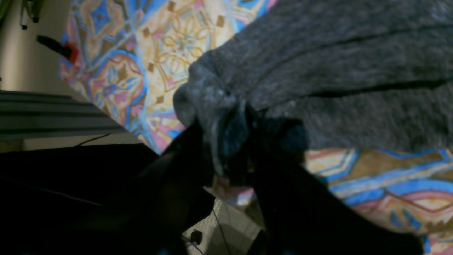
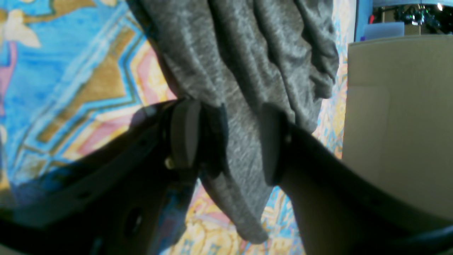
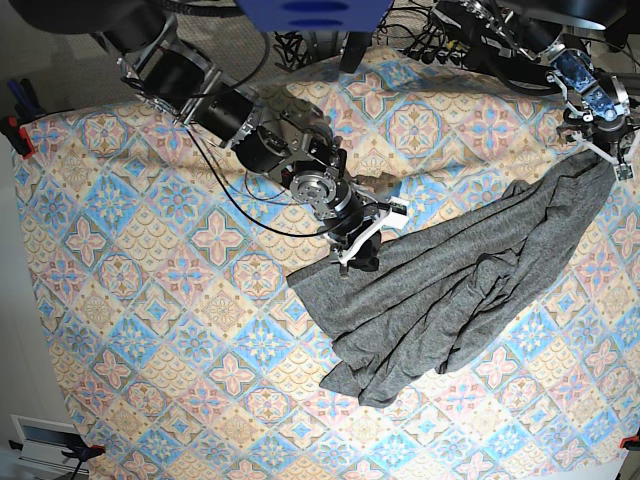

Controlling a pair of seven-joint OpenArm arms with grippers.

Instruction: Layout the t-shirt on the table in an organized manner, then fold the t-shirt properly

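Note:
The dark-grey t-shirt [image 3: 460, 290] lies crumpled in a diagonal band across the right half of the table [image 3: 150, 300]. Its upper right corner is pulled up toward my left gripper [image 3: 605, 145]. In the left wrist view that gripper [image 1: 226, 141] is shut on a bunched corner of the t-shirt [image 1: 336, 71]. My right gripper [image 3: 362, 245] sits at the shirt's left edge near the table's middle. Seen from the right wrist, the right gripper [image 2: 228, 141] is open, its pads apart, and the t-shirt [image 2: 240, 53] lies on the table beneath them.
Red clamps [image 3: 15, 135] hold the patterned cloth at the table's left edge. Cables [image 3: 320, 45] lie behind the table's far edge. A white device [image 3: 40, 440] sits off the front left corner. A beige panel [image 2: 396, 124] stands beyond the table edge in the right wrist view.

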